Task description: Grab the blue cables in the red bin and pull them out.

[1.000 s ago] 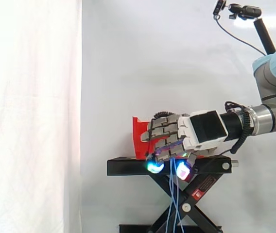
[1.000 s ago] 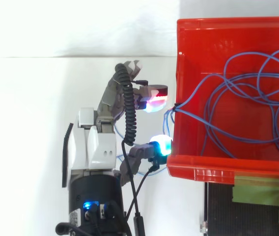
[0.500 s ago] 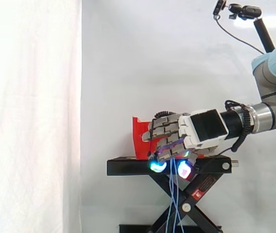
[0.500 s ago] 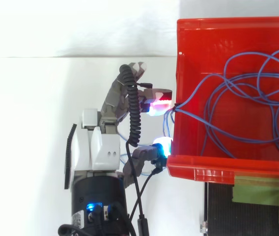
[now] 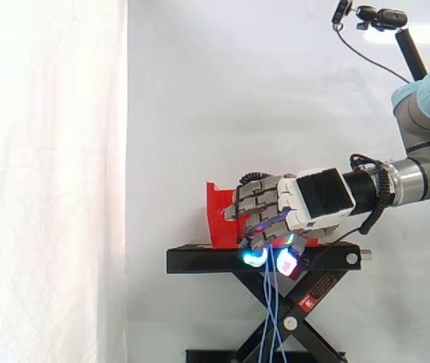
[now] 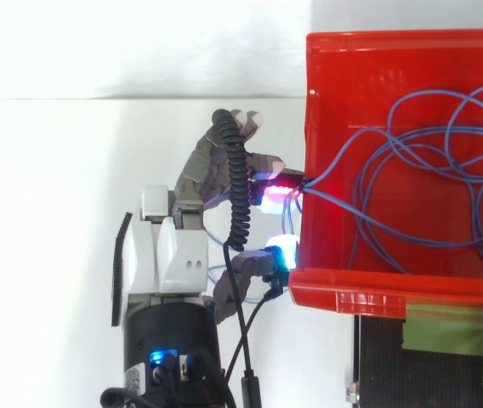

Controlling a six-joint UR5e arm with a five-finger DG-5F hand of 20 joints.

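Blue cables lie in loose loops inside the red bin. A few strands cross the bin's left wall near its middle and drop outside it. My hand is just outside that wall, its fingers curled round those strands, with a magenta-glowing fingertip above them and a cyan-glowing pad below. In the side view the hand is level with the bin, and the blue cables hang straight down from between its glowing pads.
The bin stands on a black scissor stand. A white curtain hangs behind and to the left. A black pole with a camera rises at the right, behind the arm.
The fingers have curled in further and the glowing pads have come closer together around the hanging strands. The hand has edged slightly toward the bin wall.
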